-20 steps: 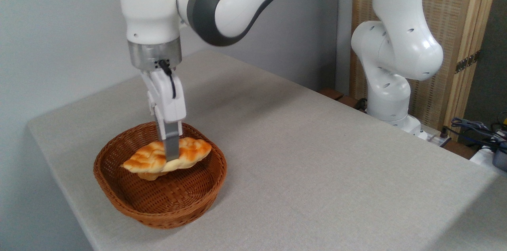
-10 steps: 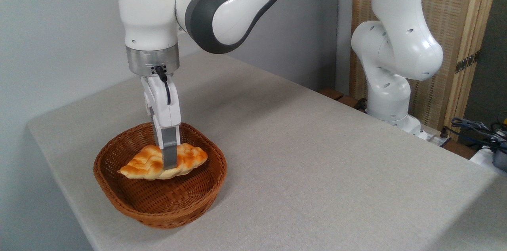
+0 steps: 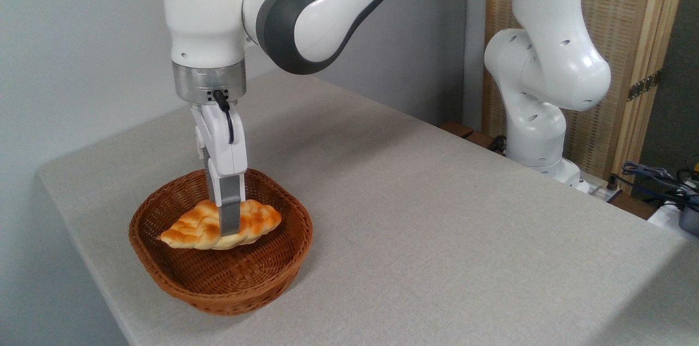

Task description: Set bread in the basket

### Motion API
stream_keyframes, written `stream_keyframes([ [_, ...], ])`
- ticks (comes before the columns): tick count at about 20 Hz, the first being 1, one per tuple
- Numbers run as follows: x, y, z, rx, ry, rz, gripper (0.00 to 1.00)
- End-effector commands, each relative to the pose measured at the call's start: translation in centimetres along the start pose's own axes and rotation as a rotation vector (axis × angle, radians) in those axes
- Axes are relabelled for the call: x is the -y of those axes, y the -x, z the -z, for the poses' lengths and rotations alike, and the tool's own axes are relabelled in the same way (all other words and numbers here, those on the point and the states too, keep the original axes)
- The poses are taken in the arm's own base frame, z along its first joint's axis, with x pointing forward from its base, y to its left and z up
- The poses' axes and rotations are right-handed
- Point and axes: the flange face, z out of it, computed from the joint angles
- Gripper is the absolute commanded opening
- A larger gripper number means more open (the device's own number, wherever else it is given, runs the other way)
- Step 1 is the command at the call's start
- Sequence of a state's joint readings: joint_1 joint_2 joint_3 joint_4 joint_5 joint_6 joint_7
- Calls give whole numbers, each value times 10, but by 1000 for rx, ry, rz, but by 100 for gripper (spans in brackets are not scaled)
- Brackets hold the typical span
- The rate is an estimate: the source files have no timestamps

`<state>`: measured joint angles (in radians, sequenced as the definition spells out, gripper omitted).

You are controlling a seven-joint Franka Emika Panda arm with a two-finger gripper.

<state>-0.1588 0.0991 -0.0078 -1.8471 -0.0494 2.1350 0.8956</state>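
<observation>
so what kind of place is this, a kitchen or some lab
Most likely a robotics lab or test room, not a kitchen. A robot arm is fixed beside a plain cloth-covered table, loose cables lie at the right edge, and the only props are a basket and two pieces of bread.

Bright, even, soft daylight fills the scene. Glossy highlights sit on the arm [image 3: 306, 13]. A faint shadow falls on the table [image 3: 415, 215] right of the basket [image 3: 218, 286]. Focus is sharp throughout, without edge distortion.
</observation>
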Motion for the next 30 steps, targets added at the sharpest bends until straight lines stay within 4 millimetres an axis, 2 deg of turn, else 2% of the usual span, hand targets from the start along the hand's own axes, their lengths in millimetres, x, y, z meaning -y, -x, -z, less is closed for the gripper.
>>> stream_keyframes([
  [1, 5, 2, 5, -16, -19, -4, 100],
  [6, 5, 3, 6, -20, -22, 1, 100],
  [8, 7, 3, 13, -33, -27, 18, 100],
  [9, 6, 4, 22, -44, -36, 31, 100],
  [11, 15, 22, 48, -62, -60, 118, 100],
  [12, 13, 25, 58, -64, -60, 148, 100],
  [14, 10, 32, 74, -29, -18, 194, 100],
  [17, 5, 35, 109, 37, 43, 270, 100],
  [19, 7, 49, 134, 85, 93, 301, 100],
  [20, 4, 51, 140, 105, 117, 301, 100],
  [24, -3, 49, 146, 133, 140, 285, 100],
  [27, 2, 57, 148, 134, 138, 302, 100],
  [30, 2, 57, 147, 136, 138, 297, 100],
])
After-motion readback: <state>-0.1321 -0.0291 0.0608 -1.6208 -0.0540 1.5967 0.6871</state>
